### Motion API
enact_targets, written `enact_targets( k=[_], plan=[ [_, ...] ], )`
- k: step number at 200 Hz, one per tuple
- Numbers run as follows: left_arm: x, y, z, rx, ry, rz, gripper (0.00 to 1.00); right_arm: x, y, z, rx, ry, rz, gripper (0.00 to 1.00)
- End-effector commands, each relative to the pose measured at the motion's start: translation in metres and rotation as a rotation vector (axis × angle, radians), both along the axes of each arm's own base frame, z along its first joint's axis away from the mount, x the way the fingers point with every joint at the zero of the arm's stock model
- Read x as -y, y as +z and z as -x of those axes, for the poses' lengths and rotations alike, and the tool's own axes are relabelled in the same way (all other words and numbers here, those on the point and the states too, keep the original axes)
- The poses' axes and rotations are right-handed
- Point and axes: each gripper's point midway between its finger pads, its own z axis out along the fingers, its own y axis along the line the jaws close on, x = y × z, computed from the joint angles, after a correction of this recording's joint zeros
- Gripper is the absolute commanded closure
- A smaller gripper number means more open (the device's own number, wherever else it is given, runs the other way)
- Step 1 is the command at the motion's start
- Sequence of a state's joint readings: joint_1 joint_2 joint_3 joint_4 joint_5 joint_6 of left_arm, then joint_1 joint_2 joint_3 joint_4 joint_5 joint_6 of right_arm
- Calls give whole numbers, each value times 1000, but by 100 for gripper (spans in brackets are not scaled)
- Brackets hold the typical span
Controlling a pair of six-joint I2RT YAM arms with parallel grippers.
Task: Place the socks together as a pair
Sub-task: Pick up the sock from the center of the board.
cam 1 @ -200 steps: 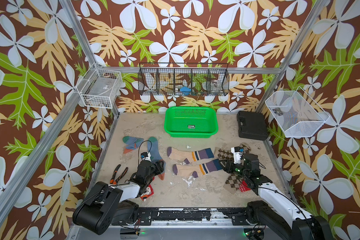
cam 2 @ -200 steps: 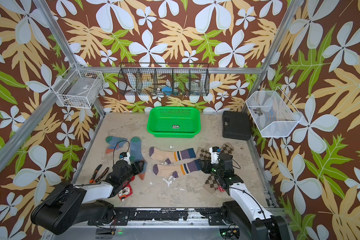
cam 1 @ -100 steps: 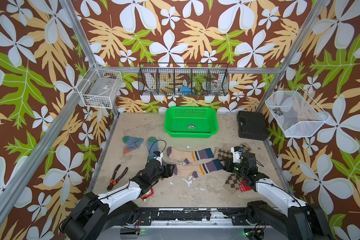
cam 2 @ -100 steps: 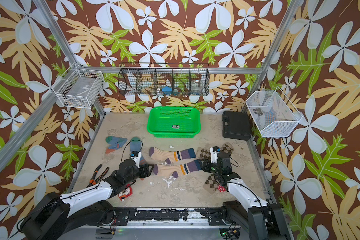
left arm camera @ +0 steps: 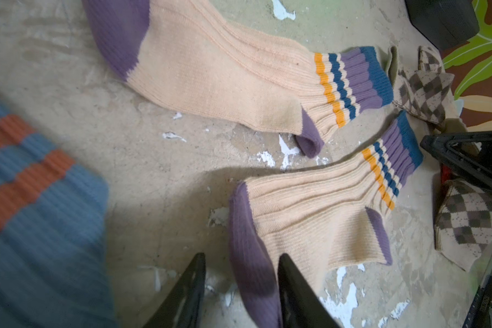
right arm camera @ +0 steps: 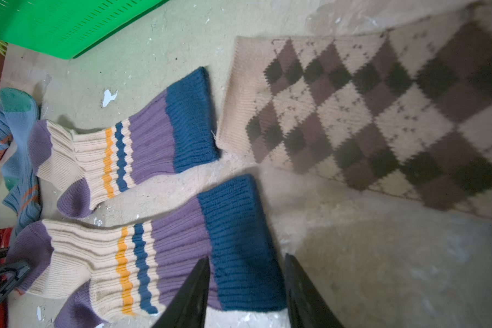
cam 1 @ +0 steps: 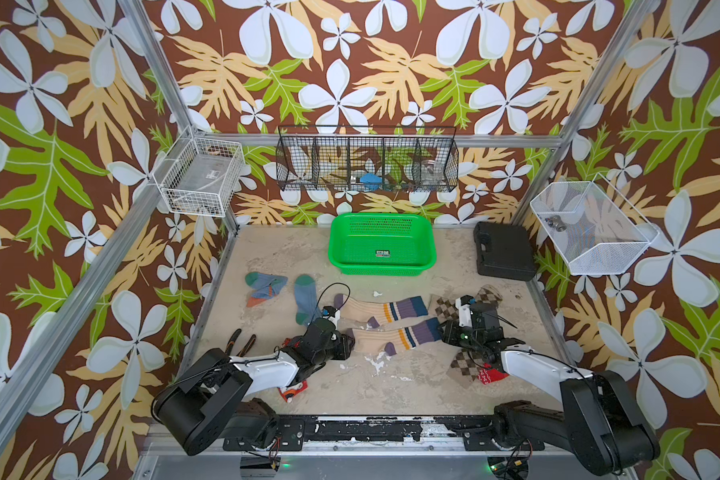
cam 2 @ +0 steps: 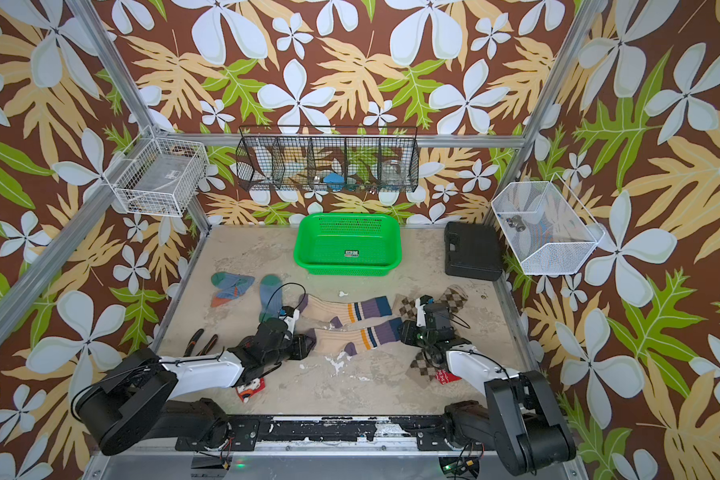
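Two cream socks with purple toes and striped navy cuffs lie side by side in mid-table, the far one (cam 1: 381, 309) and the near one (cam 1: 395, 338). My left gripper (left arm camera: 242, 255) stands open around the near sock's purple toe (left arm camera: 250, 272), one finger (left arm camera: 293, 281) against it. My right gripper (right arm camera: 247, 257) is open astride the same sock's navy cuff (right arm camera: 239, 241). Two blue-grey socks (cam 1: 306, 297) (cam 1: 265, 286) lie to the left. Argyle socks (cam 1: 447, 305) (cam 1: 466, 368) and a red sock (cam 1: 489, 374) lie by the right arm, partly hidden.
A green basket (cam 1: 381, 245) stands at the back centre and a black case (cam 1: 504, 251) at the back right. Pliers (cam 1: 240, 338) lie near the left edge. A red and white item (cam 1: 294, 390) pokes out under the left arm. Wire baskets hang on the walls.
My left arm has swung right from the blue-grey sock to the near cream sock's toe, and its jaws have narrowed. The right gripper has come down at the cuff.
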State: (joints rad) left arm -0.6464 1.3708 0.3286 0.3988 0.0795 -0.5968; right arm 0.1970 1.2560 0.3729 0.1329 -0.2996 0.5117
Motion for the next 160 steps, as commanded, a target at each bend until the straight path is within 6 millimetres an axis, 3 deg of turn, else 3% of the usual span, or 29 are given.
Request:
enact_targets(
  k=[1, 39, 74, 88, 112, 160],
  plan=[
    [2, 0, -2, 14, -6, 4, 65, 2, -5, -1, -13, -1, 30, 55],
    [3, 10, -2, 36, -3, 30, 81, -12, -20, 1, -87, 61, 38, 61],
    [5, 24, -5, 62, -8, 49, 94, -33, -10, 5, -47, 115, -62, 94],
    [8, 34, -9, 76, -9, 53, 99, -45, -1, 8, -52, 163, -131, 100],
    [8, 56, -17, 119, 7, 46, 100, -56, 29, 6, -7, 207, -192, 100],
    [1, 101, -39, 202, 46, 21, 100, -66, 116, -16, 187, 241, -238, 100]
  ],
)
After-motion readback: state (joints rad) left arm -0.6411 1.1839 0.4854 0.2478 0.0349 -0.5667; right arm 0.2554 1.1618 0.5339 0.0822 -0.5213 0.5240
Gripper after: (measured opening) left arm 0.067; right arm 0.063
